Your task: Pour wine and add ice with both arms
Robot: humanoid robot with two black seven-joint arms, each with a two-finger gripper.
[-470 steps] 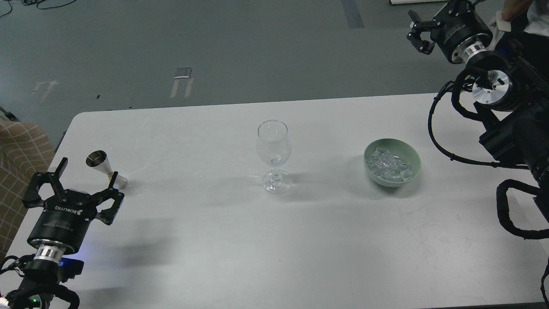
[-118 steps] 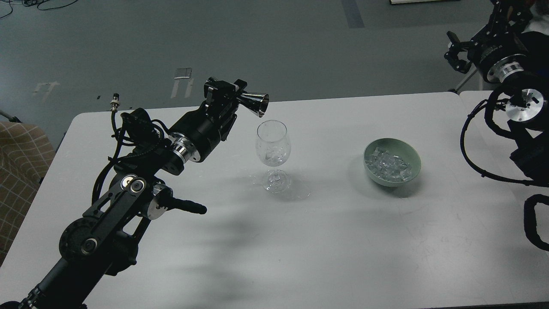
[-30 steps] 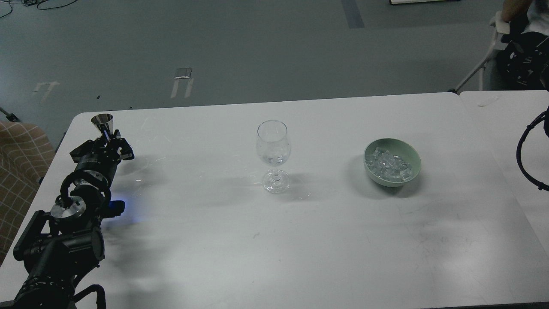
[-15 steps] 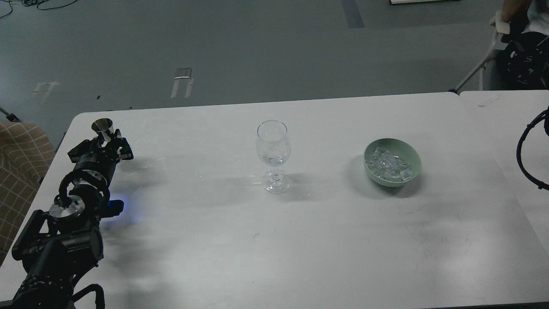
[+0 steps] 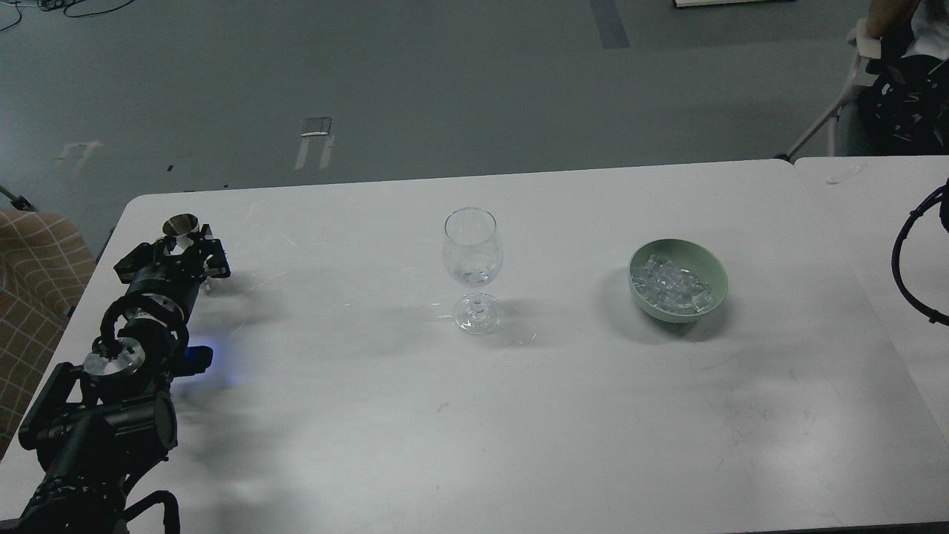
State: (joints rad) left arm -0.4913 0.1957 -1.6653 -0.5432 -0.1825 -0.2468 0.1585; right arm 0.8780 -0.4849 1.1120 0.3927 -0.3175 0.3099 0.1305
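A clear wine glass (image 5: 473,252) stands upright at the table's middle, with a small measure of nearly colourless wine (image 5: 473,276) low in its bowl. A green bowl (image 5: 713,280) to its right holds several clear ice cubes (image 5: 671,284). My left gripper (image 5: 182,242) is at the table's far left, shut on a silver metal jigger (image 5: 180,222) held upright, low over the table. Of my right arm only a looped black cable (image 5: 906,252) shows at the right edge; its gripper is out of view.
The white table (image 5: 474,415) ends near my left arm. A second white table (image 5: 860,185) adjoins at the right. A chair and a seated person (image 5: 890,44) are at the top right. A checked cloth (image 5: 37,274) lies off the left edge.
My left gripper has lowered the jigger toward the table at the far left over the last second. Glass, bowl and ice have not moved.
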